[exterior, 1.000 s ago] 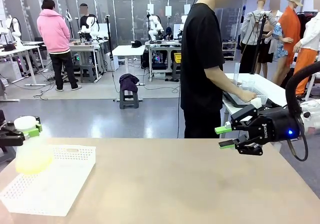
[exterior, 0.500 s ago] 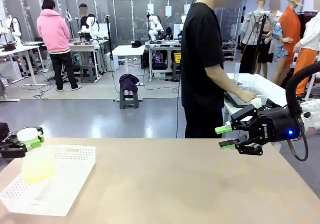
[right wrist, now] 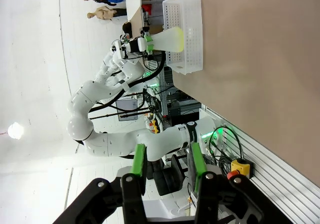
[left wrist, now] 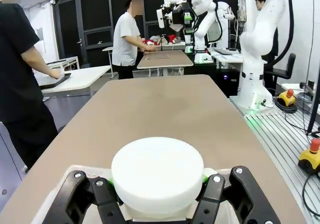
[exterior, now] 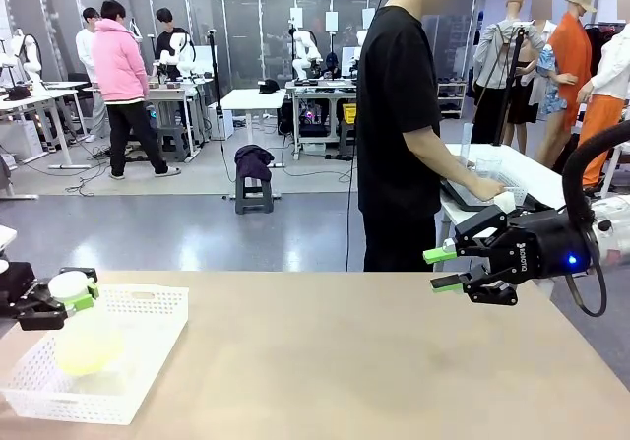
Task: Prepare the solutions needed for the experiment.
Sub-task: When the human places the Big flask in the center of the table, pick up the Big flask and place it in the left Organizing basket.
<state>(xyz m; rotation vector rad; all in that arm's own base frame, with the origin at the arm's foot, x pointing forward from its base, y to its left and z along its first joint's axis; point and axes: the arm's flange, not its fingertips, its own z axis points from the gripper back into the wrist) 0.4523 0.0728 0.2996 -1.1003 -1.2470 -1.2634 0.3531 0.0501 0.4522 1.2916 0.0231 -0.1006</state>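
A translucent flask (exterior: 87,346) with a white round cap (exterior: 71,284) holds the pale yellow-green solution. My left gripper (exterior: 71,293) is shut on its neck just under the cap, and the flask's body hangs tilted inside the white perforated basket (exterior: 148,312) at the table's left. In the left wrist view the cap (left wrist: 157,174) sits between the black fingers (left wrist: 80,196). My right gripper (exterior: 441,269) hovers above the table's far right, open and empty. In the right wrist view the right gripper (right wrist: 167,166) looks across at the flask (right wrist: 170,38) and basket (right wrist: 192,33).
A person in a black shirt (exterior: 399,115) stands at the table's far side, turned toward a white side table (exterior: 512,179) on the right, hands on it. The brown tabletop (exterior: 335,361) stretches bare between basket and right gripper.
My left gripper has come down and slightly right, lowering the flask from above the basket's left edge into the basket. The right gripper has not moved.
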